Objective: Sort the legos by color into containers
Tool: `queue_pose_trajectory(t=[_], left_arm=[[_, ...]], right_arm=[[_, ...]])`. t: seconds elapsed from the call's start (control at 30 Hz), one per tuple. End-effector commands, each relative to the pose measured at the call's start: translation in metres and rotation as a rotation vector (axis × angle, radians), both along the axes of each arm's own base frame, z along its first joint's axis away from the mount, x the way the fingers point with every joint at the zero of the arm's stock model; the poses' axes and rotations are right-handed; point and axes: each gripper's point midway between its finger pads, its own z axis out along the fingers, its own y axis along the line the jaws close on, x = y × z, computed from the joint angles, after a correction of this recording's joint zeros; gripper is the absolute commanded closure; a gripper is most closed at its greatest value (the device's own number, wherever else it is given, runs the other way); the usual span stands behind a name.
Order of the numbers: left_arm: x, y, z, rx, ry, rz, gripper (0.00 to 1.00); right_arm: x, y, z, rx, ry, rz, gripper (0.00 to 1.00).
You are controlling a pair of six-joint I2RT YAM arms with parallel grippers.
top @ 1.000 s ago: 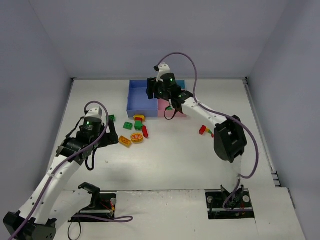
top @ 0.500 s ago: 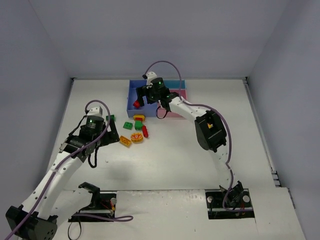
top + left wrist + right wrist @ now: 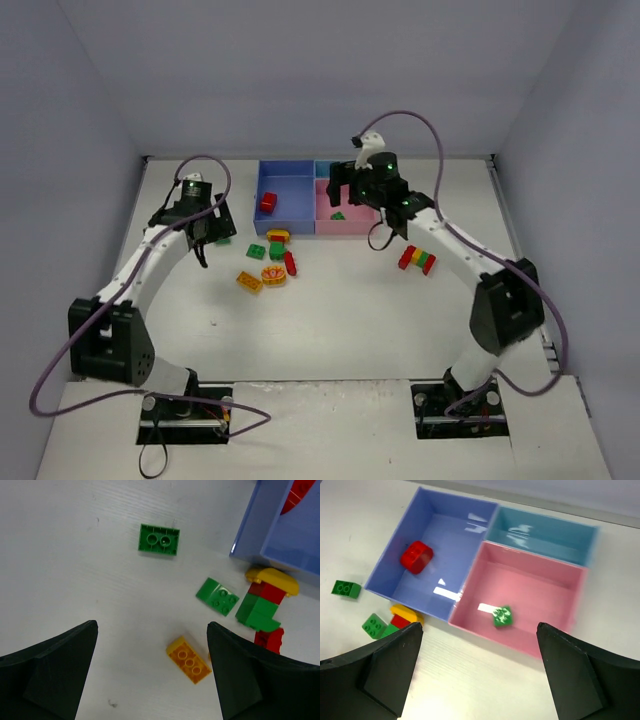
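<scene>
Hovering over the table [image 3: 330, 320], both arms carry nothing. The left fingers [image 3: 50, 675] stand wide apart and empty above the loose bricks. The right fingers [image 3: 580, 680] gape just as wide, also empty, over the trays.

Nearest the arms lie an orange brick [image 3: 189, 660] and, off to the right, a red, yellow and green stack [image 3: 417, 260]. Beyond them come a flat green brick [image 3: 217, 596], a second stack [image 3: 265, 597] just beside the blue tray's wall, and a green block [image 3: 159, 539] on its own.

Farthest stand the joined trays. The blue tray [image 3: 445, 530] holds one round red brick [image 3: 417, 556], the pink tray [image 3: 535, 585] holds one small green brick [image 3: 502, 616], and the teal tray [image 3: 540, 535] shows nothing in it.

The likely trouble is the stacks. Dropped whole, either would put three colours in one tray, so they need pulling apart first. The second stack also sits close to the wall and its neighbours, so fingers spread this wide may knock those aside.

No brand or writing can be read.
</scene>
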Motion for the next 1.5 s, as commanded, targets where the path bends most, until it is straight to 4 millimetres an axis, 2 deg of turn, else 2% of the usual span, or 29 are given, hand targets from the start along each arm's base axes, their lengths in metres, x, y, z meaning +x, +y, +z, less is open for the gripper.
queue_pose_trajectory(t=[0.0, 0.03, 0.07, 0.1, 0.13, 0.17, 0.3, 0.4, 0.43, 0.47, 0.53, 0.6, 0.63, 0.7, 0.73, 0.83, 0.9, 1.03, 1.1, 1.13, 1.17, 1.23, 1.3, 1.33, 1.37, 1.47], left_arm=[[0.051, 0.003, 0.005, 0.032, -0.049, -0.009, 0.17], [0.057, 0.003, 0.0, 0.027, -0.034, -0.011, 0.17], [0.064, 0.006, -0.007, 0.023, -0.017, -0.009, 0.17], [0.074, 0.005, -0.018, 0.023, 0.008, -0.012, 0.17], [0.079, 0.005, -0.024, 0.021, 0.021, -0.014, 0.17], [0.087, 0.006, -0.035, 0.022, 0.044, -0.009, 0.17], [0.102, 0.007, -0.061, 0.021, 0.088, -0.002, 0.17], [0.106, 0.013, -0.078, 0.032, 0.119, 0.009, 0.17], [0.109, 0.013, -0.079, 0.027, 0.119, 0.001, 0.17], [0.109, 0.014, -0.088, 0.03, 0.14, -0.001, 0.17], [0.11, 0.015, -0.093, 0.036, 0.151, -0.009, 0.27], [0.112, 0.016, -0.095, 0.043, 0.151, -0.008, 0.42], [0.114, 0.015, -0.095, 0.044, 0.141, -0.015, 0.61], [0.111, 0.018, -0.088, 0.059, 0.136, -0.019, 0.77], [0.11, 0.018, -0.082, 0.069, 0.128, -0.037, 0.89], [0.113, 0.002, -0.044, 0.047, 0.033, -0.117, 0.98], [0.115, -0.014, -0.007, 0.037, -0.058, -0.181, 0.99], [0.119, -0.074, 0.061, 0.084, -0.218, -0.391, 0.98], [0.113, -0.122, 0.079, 0.073, -0.267, -0.52, 0.98], [0.114, -0.141, 0.097, 0.056, -0.314, -0.579, 0.98], [0.11, -0.169, 0.099, 0.041, -0.324, -0.642, 0.98], [0.112, -0.199, 0.116, 0.03, -0.382, -0.712, 0.98], [0.112, -0.23, 0.101, 0.025, -0.359, -0.775, 0.98], [0.118, -0.24, 0.114, 0.02, -0.39, -0.782, 0.97], [0.12, -0.255, 0.094, 0.016, -0.351, -0.804, 0.95], [0.136, -0.279, 0.083, 0.0, -0.354, -0.813, 0.94]], right_arm=[[-0.027, -0.032, 0.04, 0.042, -0.094, -0.083, 0.06], [-0.034, -0.039, 0.038, 0.037, -0.088, -0.089, 0.06], [-0.042, -0.054, 0.021, 0.023, -0.054, -0.113, 0.06], [-0.05, -0.062, 0.018, 0.017, -0.039, -0.122, 0.06], [-0.061, -0.071, 0.03, 0.03, -0.062, -0.13, 0.06], [-0.073, -0.086, 0.027, 0.018, -0.054, -0.171, 0.06], [-0.1, -0.11, 0.018, -0.002, -0.046, -0.222, 0.05], [-0.112, -0.128, 0.005, -0.014, -0.032, -0.29, 0.05], [-0.114, -0.13, 0.005, -0.011, -0.031, -0.297, 0.05], [-0.116, -0.131, 0.003, -0.01, -0.027, -0.3, 0.05], [-0.12, -0.133, 0.001, -0.004, -0.023, -0.306, 0.05], [-0.121, -0.137, 0.003, -0.009, -0.029, -0.318, 0.05], [-0.121, -0.139, 0.003, -0.011, -0.031, -0.327, 0.05], [-0.122, -0.142, 0.004, -0.017, -0.038, -0.338, 0.05], [-0.122, -0.143, 0.005, -0.018, -0.04, -0.344, 0.05], [-0.123, -0.148, 0.007, -0.023, -0.05, -0.367, 0.05], [-0.124, -0.152, 0.008, -0.025, -0.056, -0.384, 0.05], [-0.126, -0.158, 0.012, -0.018, -0.071, -0.415, 0.07], [-0.129, -0.16, 0.013, -0.011, -0.077, -0.421, 0.07], [-0.13, -0.162, 0.014, -0.01, -0.081, -0.432, 0.07], [-0.135, -0.165, 0.011, -0.019, -0.066, -0.435, 0.07], [-0.138, -0.167, 0.01, -0.017, -0.06, -0.442, 0.07], [-0.143, -0.17, 0.013, -0.012, -0.063, -0.45, 0.07], [-0.145, -0.171, 0.013, -0.007, -0.057, -0.455, 0.07], [-0.149, -0.172, 0.017, 0.007, -0.066, -0.456, 0.07], [-0.158, -0.17, 0.02, 0.048, -0.062, -0.439, 0.07]])
